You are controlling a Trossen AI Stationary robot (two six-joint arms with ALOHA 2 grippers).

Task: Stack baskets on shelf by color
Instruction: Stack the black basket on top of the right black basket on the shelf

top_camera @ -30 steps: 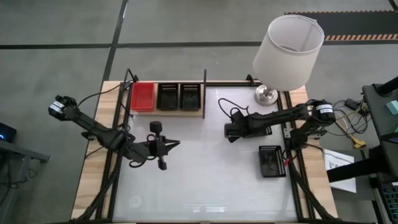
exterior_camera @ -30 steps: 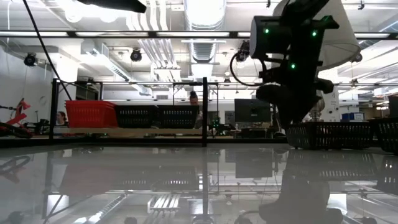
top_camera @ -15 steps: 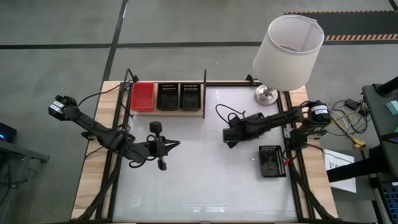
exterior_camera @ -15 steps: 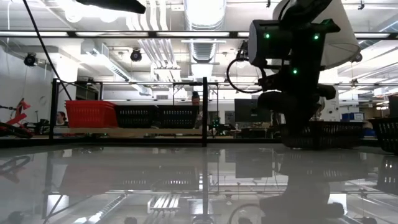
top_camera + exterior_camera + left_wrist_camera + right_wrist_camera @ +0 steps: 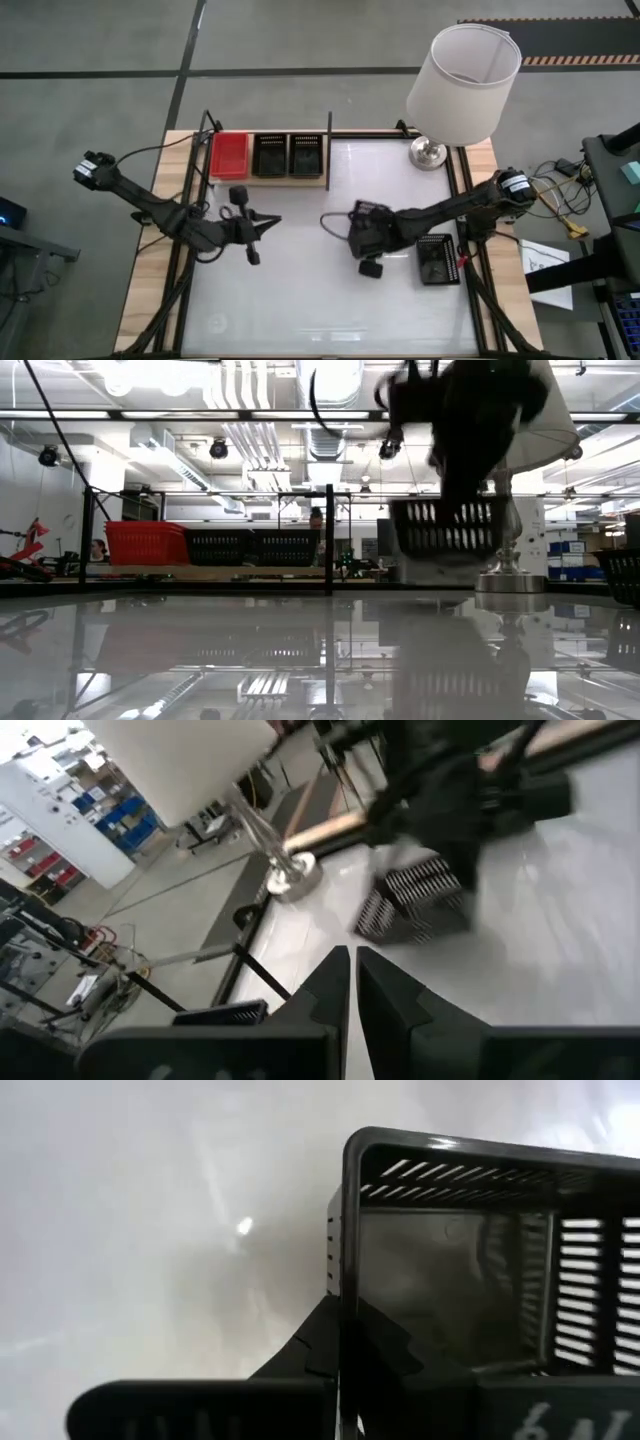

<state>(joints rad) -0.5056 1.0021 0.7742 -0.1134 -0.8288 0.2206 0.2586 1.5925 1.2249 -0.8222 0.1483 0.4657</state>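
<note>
Clamped on the wall of a black basket [image 5: 470, 1260], the right gripper's fingers [image 5: 330, 1345] pinch its rim, one finger outside and the other hidden inside the mesh wall. From the low camera that basket [image 5: 445, 527] hangs clear above the glossy white tabletop [image 5: 200, 660], carried by the right gripper [image 5: 366, 240] over the middle of the table, right of centre. A second black basket [image 5: 436, 258] lies flat on the tabletop just beside the right arm, near the table's right edge. On the shelf [image 5: 268, 180] at the far left of the table sit three baskets in a row: a red basket [image 5: 229, 154] at the left end, then two black baskets [image 5: 270, 155] and [image 5: 305, 154] side by side, with the upright divider [image 5: 328, 150] at the right end. The left gripper [image 5: 262, 225] hovers over the tabletop in front of the shelf, its two fingers [image 5: 330, 990] pressed nearly together and holding nothing. A lamp with a white shade [image 5: 463, 70] stands at the far right corner.
</note>
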